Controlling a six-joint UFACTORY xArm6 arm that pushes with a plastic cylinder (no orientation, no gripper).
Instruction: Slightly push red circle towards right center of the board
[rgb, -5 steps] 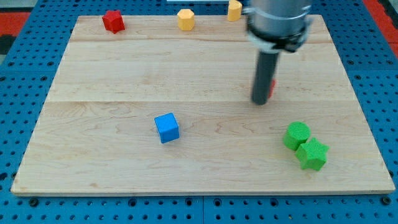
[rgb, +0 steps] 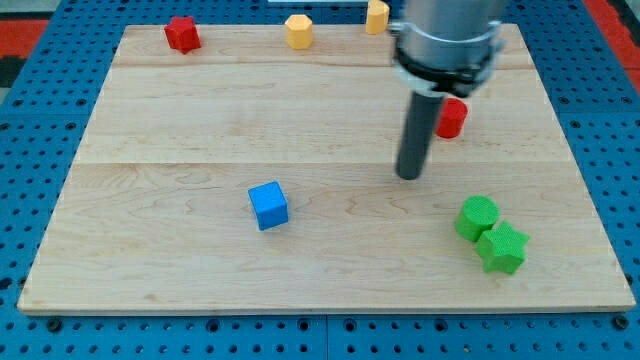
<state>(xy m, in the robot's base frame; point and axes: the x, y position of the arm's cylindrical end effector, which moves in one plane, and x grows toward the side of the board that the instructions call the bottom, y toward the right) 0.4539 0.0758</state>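
The red circle (rgb: 452, 118) stands on the wooden board (rgb: 200, 130) at the view's right, a little above mid-height, partly hidden by the rod on its left side. My tip (rgb: 409, 175) rests on the board just below and to the left of the red circle, with a small gap between them. The rod rises from the tip to the arm's grey body at the view's top.
A green circle (rgb: 477, 217) and a green star (rgb: 501, 248) sit touching at the lower right. A blue cube (rgb: 268, 205) lies left of centre. A red star (rgb: 181, 33), a yellow hexagon (rgb: 298, 30) and another yellow block (rgb: 376, 16) line the top edge.
The red circle, mostly hidden behind the rod before, now shows further right and up. My tip has shifted slightly down and left, away from it.
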